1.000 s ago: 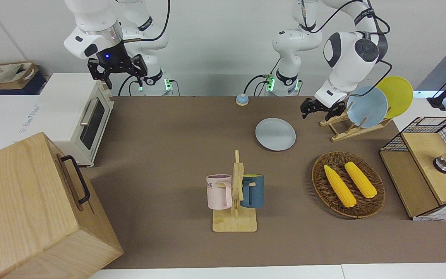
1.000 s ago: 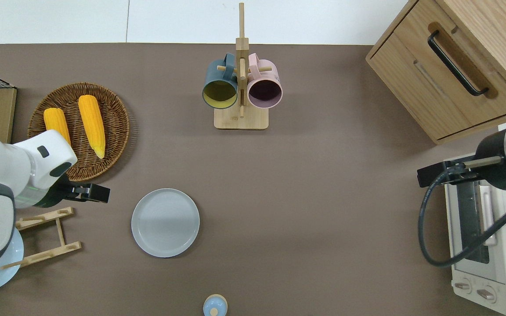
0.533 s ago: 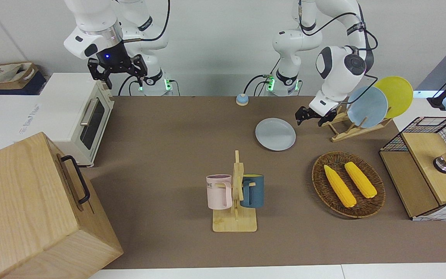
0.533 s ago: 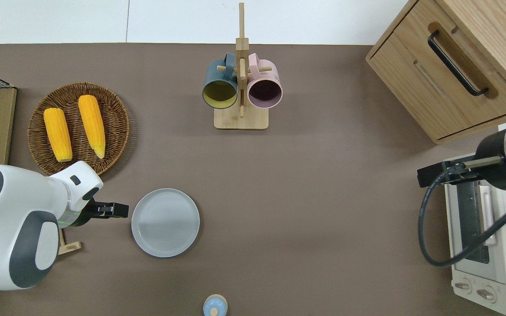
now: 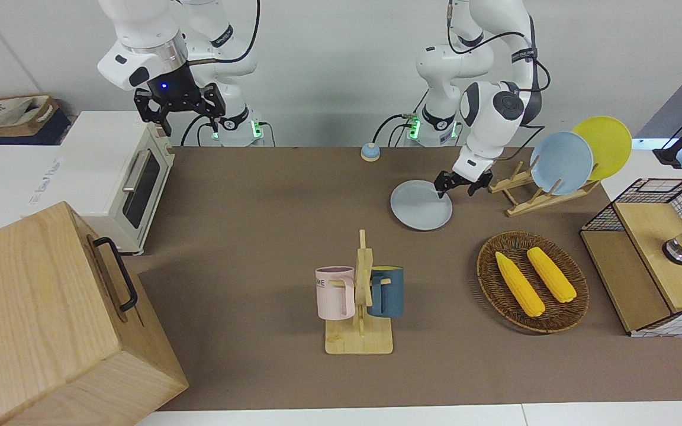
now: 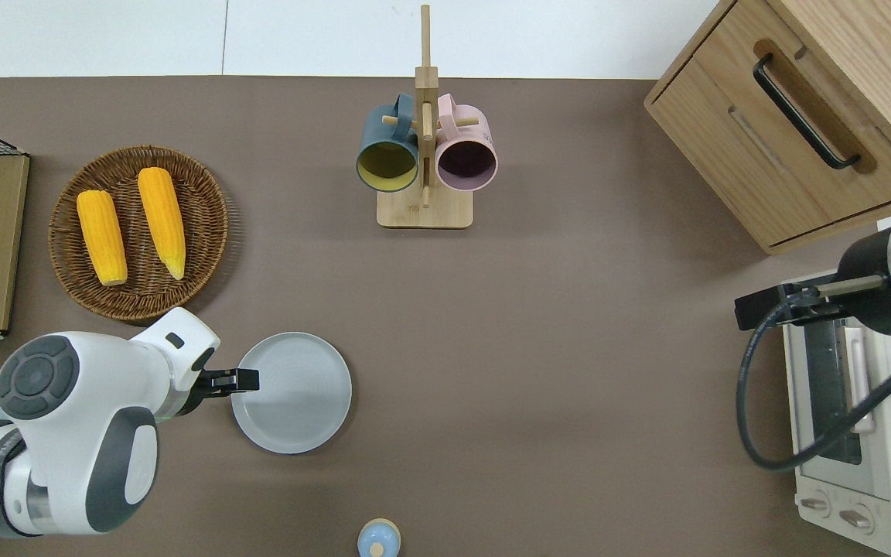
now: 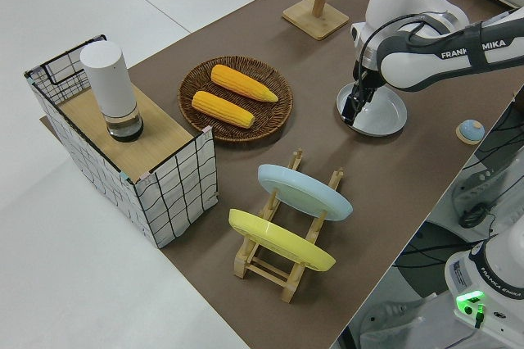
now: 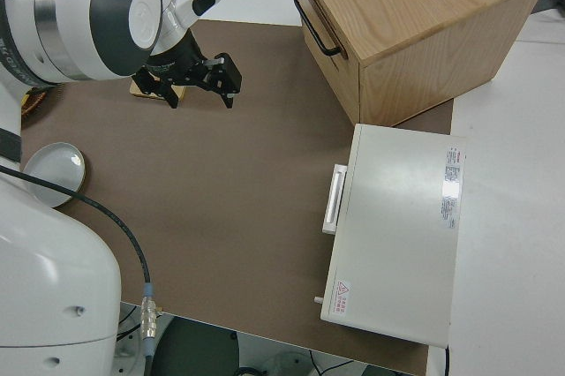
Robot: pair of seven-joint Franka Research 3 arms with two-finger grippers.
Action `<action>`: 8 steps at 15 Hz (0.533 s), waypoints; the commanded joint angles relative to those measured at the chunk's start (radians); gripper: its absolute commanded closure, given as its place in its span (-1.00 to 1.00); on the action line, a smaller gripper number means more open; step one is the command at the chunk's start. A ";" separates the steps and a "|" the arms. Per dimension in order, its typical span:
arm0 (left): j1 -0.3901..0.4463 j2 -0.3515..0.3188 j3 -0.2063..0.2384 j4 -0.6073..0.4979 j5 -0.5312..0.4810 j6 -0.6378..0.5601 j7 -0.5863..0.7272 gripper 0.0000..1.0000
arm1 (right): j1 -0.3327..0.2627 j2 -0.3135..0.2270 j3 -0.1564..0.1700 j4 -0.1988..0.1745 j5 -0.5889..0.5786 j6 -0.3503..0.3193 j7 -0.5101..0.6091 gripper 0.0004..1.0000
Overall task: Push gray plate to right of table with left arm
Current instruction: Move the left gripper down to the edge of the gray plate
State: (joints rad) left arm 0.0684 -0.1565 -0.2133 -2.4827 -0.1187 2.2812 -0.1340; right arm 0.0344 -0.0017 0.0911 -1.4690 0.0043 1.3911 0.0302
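the left gripper (image 6: 248, 379) sits low at the edge of the gray plate (image 6: 295, 394) on the side toward the left arm's end of the bench (image 6: 569, 348), its fingers spread wide open, and i cannot tell whether they touch the rim. the plate lies flat on the brown bench, nearer to the robots than the corn basket (image 6: 140, 232) and the mug rack (image 6: 424, 155), beside the plate rack (image 5: 539, 183). the right arm is parked, its gripper (image 5: 180, 106) spread open.
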 commanded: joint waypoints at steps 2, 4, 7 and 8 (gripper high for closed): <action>-0.013 -0.023 0.009 -0.087 -0.015 0.089 -0.003 -0.97 | -0.011 -0.008 0.004 -0.001 0.008 -0.012 -0.001 -0.97; -0.013 -0.011 0.009 -0.087 -0.015 0.089 -0.001 -0.97 | -0.011 -0.008 0.006 -0.001 0.008 -0.012 -0.003 -0.97; -0.015 0.023 0.009 -0.087 -0.015 0.116 -0.001 -0.97 | -0.011 -0.008 0.004 -0.001 0.008 -0.012 -0.003 -0.97; -0.016 0.034 0.009 -0.087 -0.015 0.126 -0.001 -0.96 | -0.011 -0.008 0.006 0.001 0.008 -0.012 -0.003 -0.97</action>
State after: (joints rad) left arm 0.0684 -0.1475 -0.2127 -2.5495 -0.1187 2.3519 -0.1339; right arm 0.0344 -0.0017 0.0911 -1.4690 0.0043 1.3911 0.0302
